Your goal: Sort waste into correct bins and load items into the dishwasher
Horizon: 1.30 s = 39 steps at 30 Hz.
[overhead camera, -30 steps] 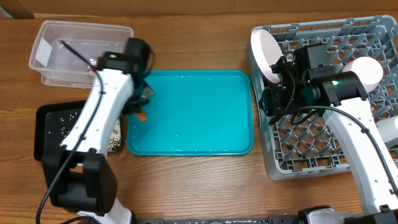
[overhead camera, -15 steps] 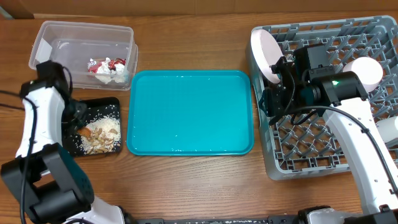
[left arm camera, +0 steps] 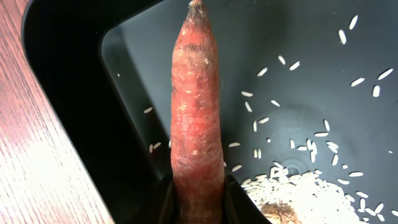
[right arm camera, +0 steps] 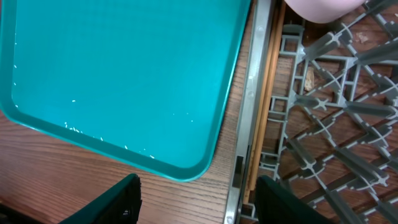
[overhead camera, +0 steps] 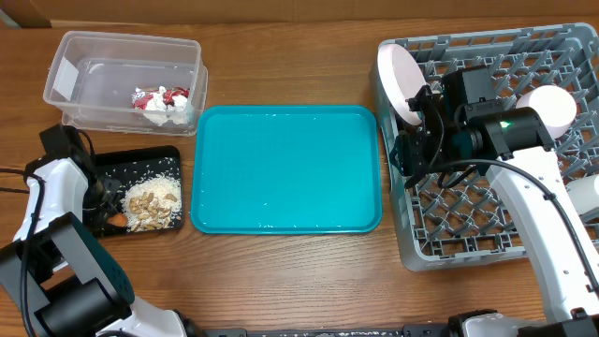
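Left pincer (left arm camera: 198, 202) moved leftward; carrot piece (left arm camera: 196, 106) clamped between its fingers.

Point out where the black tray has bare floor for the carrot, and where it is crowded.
The black tray has bare floor between its corner wall and the carrot held in the left fingers, with only stray grains. Toward the rice and nut heap it is crowded. The teal tray beside it is almost wholly bare.
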Available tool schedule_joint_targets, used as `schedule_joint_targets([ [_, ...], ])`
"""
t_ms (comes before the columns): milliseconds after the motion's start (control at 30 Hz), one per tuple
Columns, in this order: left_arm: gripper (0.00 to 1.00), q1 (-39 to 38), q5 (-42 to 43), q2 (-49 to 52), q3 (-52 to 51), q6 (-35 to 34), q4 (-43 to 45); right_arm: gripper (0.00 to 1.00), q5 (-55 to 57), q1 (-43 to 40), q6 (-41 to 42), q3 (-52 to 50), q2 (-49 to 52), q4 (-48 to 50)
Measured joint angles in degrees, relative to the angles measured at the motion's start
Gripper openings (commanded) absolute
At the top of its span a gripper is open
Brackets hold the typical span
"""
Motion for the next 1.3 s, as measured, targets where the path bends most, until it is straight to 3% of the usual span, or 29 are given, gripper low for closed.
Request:
schedule_joint_targets([
  [433,0.30,0.0,0.0,3.6,-0.3,0.8,0.0,0.61,0.0,0.0,0.0,0.0,0.0,-0.4],
  [567,0.61,0.0,0.0,3.6,-0.3,1.2,-0.5,0.61,0.0,0.0,0.0,0.0,0.0,-0.4],
  [667,0.67,0.0,0.1,3.6,-0.3,2.8,-1.3,0.62,0.0,0.0,0.0,0.0,0.0,-0.4],
  [700,0.68,0.0,0.2,3.6,-0.1,3.1,-2.0,0.65,0.0,0.0,0.0,0.0,0.0,-0.4],
  [800,0.69,0.0,0.9,3.6,3.7,4.3,-7.8,0.86,0.0,0.0,0.0,0.0,0.0,0.0],
  [933,0.69,-1.6,2.4,2.7,13.8,5.2,-13.2,0.90,-0.7,0.0,0.0,0.0,0.0,3.5],
  [1067,0.75,-8.3,6.5,-0.6,22.0,10.7,-13.4,0.90,-3.8,0.0,0.0,0.0,0.0,13.4],
  [1167,1.00,-17.8,10.6,-2.6,25.8,18.8,-13.8,0.96,-5.6,0.0,0.0,0.0,0.1,22.2],
  [1300,1.00,-27.5,12.6,-2.6,26.0,27.4,-19.0,1.00,-5.3,0.0,0.0,0.0,0.6,25.5],
])
